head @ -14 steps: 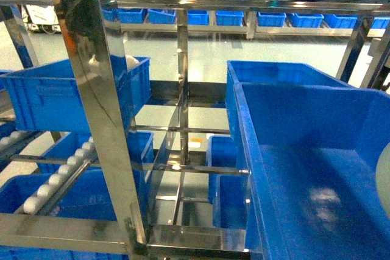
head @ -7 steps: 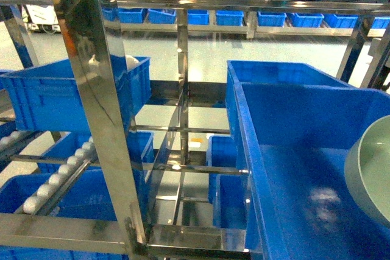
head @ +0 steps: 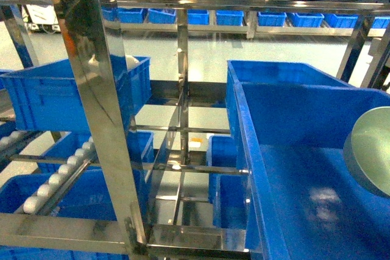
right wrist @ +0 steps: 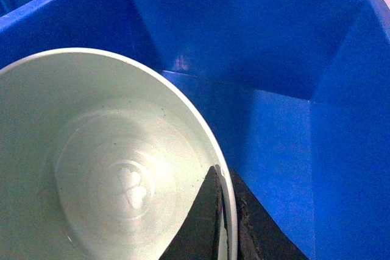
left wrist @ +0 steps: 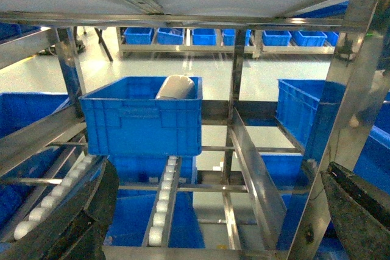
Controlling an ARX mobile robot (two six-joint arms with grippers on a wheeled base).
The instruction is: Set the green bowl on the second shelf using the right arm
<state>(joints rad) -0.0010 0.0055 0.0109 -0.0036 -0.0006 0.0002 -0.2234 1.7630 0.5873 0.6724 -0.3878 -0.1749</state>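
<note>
The small pale mint-green bowl hangs tilted over the big blue plastic bin, at three o'clock in the head view. The right gripper's dark fingers pinch its rim, one inside and one outside. The left gripper's black fingers stand spread before the steel rack.

Glossy green bowl, shiny metal rack

green bowl | pale mint, round, smooth, glossy inside, faint ring marks at bottom | empty | tilted, opening facing partly sideways in head view | at right edge of head view, cut off by frame, over the large blue bin's interior | dark jaws pinch its rim
</note>
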